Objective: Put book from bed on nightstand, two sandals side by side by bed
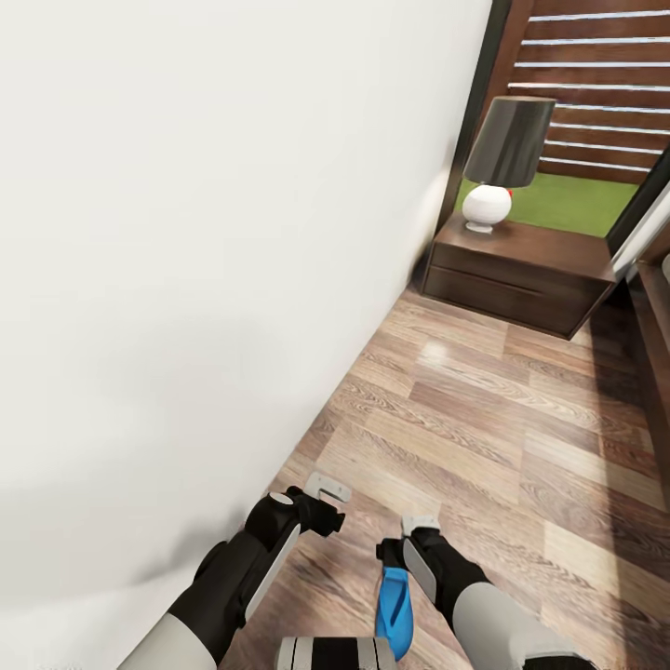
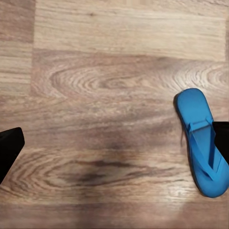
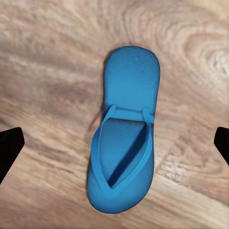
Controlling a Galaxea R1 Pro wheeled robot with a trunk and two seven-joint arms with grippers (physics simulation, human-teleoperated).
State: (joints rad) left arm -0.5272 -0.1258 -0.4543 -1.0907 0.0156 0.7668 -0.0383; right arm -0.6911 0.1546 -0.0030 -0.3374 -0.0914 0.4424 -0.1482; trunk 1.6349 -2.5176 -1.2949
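A bright blue flat flip-flop sandal [image 1: 395,612] lies on the light brown wood-plank floor [image 1: 484,409] at the near edge of the head view, between the two arms and just beside the right one. The right wrist view looks straight down on the sandal [image 3: 125,131], strap side up, with its thin toe straps meeting near its lower end. The right claw [image 1: 412,537] hangs above it, its two dark fingertips [image 3: 9,148] spread wide at either side of that view and touching nothing, so it is open. The left claw [image 1: 321,498] hovers over bare planks to the left, close to the plain white wall [image 1: 186,279]; its wrist view catches the same blue sandal [image 2: 202,142] off to one side, and its dark fingertips [image 2: 9,145] sit at opposite edges (open too, and empty).

At the far right stands a low dark reddish-brown wooden nightstand [image 1: 521,270] with a drawer front, its surface carrying a table lamp [image 1: 502,158] with a round white base and a dark grey shade. Behind it are a dark-framed window with brown horizontal slats [image 1: 596,84] and a strip of green beyond. A sliver of dark brown wood at the far right edge may be the bed frame [image 1: 657,344], though too little shows to be sure.
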